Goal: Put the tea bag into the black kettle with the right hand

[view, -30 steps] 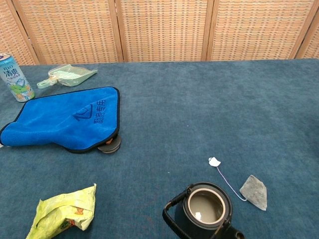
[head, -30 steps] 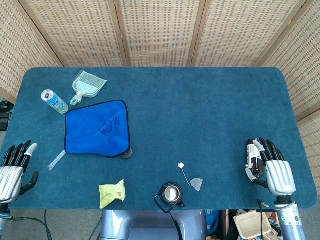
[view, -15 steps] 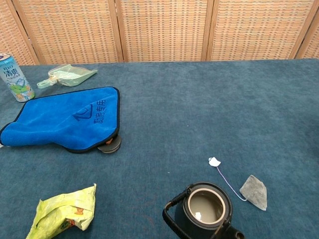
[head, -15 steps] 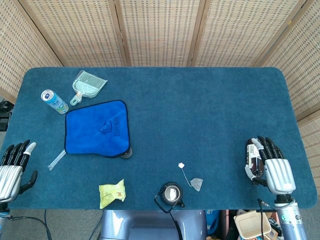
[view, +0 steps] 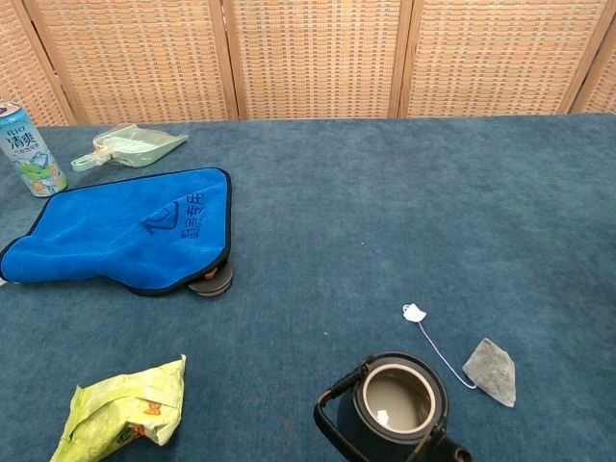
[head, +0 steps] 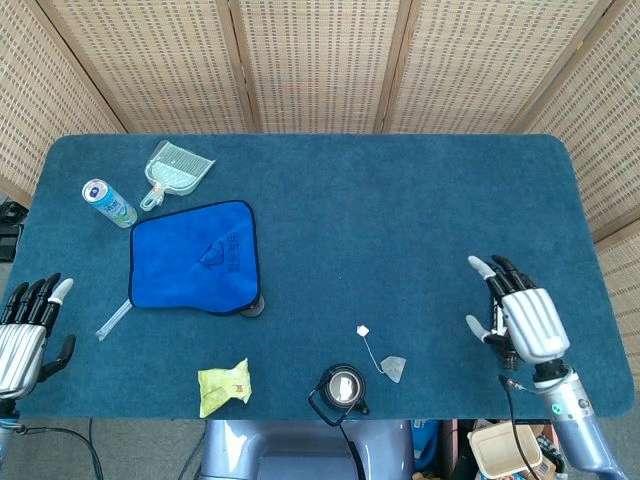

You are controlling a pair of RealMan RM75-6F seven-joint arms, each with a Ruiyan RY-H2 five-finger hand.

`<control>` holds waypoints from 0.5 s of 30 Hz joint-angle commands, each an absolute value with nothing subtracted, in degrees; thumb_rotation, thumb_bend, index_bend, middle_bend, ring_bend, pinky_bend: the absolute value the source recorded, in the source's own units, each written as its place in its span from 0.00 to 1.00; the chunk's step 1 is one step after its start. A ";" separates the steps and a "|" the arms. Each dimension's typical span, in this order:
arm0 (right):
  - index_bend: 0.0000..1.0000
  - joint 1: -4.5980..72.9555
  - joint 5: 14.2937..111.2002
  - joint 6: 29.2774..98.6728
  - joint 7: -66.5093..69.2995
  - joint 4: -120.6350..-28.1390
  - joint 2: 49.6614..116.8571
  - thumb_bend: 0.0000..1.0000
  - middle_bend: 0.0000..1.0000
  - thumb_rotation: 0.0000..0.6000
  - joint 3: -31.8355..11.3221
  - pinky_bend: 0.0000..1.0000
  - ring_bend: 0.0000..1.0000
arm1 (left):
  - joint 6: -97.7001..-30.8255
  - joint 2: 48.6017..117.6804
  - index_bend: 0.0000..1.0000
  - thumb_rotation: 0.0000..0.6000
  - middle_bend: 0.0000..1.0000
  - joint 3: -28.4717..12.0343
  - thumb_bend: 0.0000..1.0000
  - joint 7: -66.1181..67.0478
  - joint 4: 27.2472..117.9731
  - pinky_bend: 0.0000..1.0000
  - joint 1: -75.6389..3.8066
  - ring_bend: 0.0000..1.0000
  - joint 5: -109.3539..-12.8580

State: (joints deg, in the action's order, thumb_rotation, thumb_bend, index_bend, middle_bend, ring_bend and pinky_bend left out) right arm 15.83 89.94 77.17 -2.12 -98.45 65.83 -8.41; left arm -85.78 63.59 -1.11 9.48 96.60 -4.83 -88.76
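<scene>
The grey tea bag (head: 396,368) (view: 491,371) lies flat on the blue table near its front edge, its thin string running to a small white tag (head: 363,330) (view: 414,313). Just left of it stands the black kettle (head: 343,387) (view: 397,404), lid off, mouth open upward. My right hand (head: 520,318) hovers over the table's right part, well right of the tea bag, fingers spread and holding nothing. My left hand (head: 25,330) is at the front left edge, fingers apart and empty. Neither hand shows in the chest view.
A blue cloth (head: 195,257) (view: 120,229) lies at the left with a dark round lid (head: 253,306) (view: 210,282) peeking from under it. Behind it are a drink can (head: 108,203) (view: 29,149) and a pale green dustpan (head: 175,170) (view: 130,146). A yellow-green snack packet (head: 224,385) (view: 120,409) sits front left.
My right hand has moved up and slightly left onto the table, its fingers spreading. My left hand has barely shifted. The tea bag and kettle have not moved.
</scene>
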 commanded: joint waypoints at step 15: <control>0.20 30.57 90.80 59.71 1.06 -100.26 63.84 0.41 0.70 0.88 -10.76 0.75 0.62 | -84.15 61.87 0.03 1.00 0.00 -2.98 0.48 12.04 97.99 0.00 -7.09 0.00 -87.77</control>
